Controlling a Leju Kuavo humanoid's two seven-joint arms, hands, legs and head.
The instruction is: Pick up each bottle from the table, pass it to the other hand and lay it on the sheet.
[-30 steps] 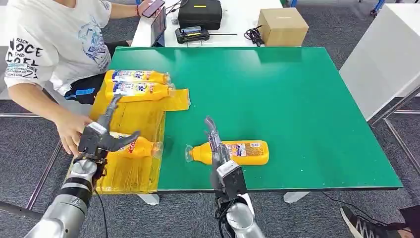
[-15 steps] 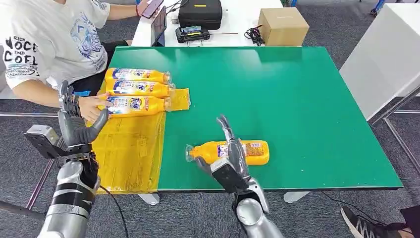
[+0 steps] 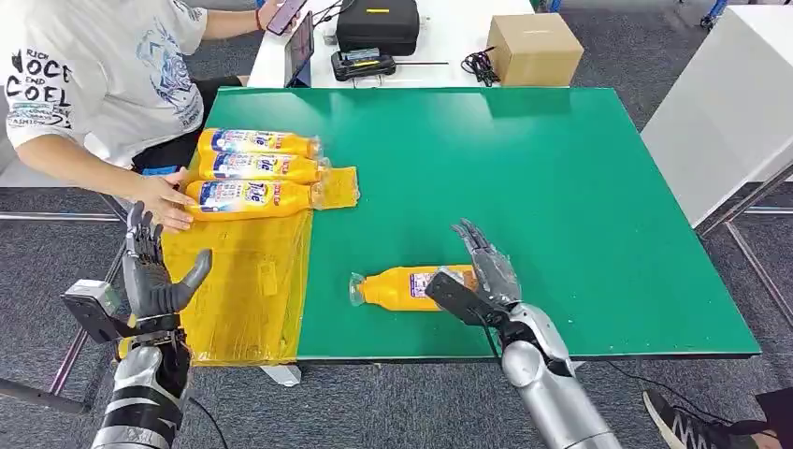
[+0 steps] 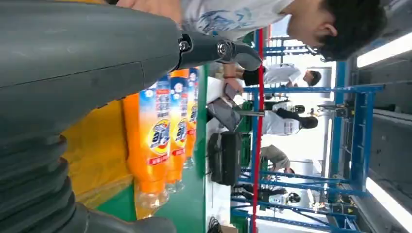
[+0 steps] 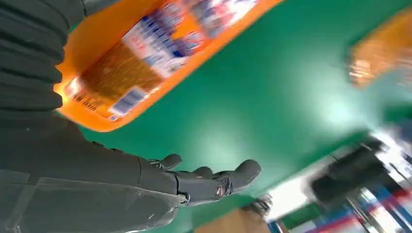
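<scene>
Right hand (image 3: 482, 271) spread, empty, over the lone bottle (image 3: 411, 286) on the counter (image 3: 561, 187); left hand (image 3: 154, 276) spread, empty, beside the counter's yellow sheet (image 3: 243, 290)

Grey carpet floor (image 3: 37, 271) surrounds a white desk (image 3: 449, 37) (cardboard box (image 3: 533, 49) on it).

Landmark: yellow sheet (image 3: 245, 281) at the bench (image 3: 561, 206) edge.
Far end of sheet: three bottles (image 3: 252, 170) side by side, a person's hand (image 3: 165, 199) touching the nearest.
Near part of sheet: bare, open to a robot hand.
Beside sheet: lone bottle (image 3: 409, 286) lying on green.
Beyond: open green surface.
</scene>
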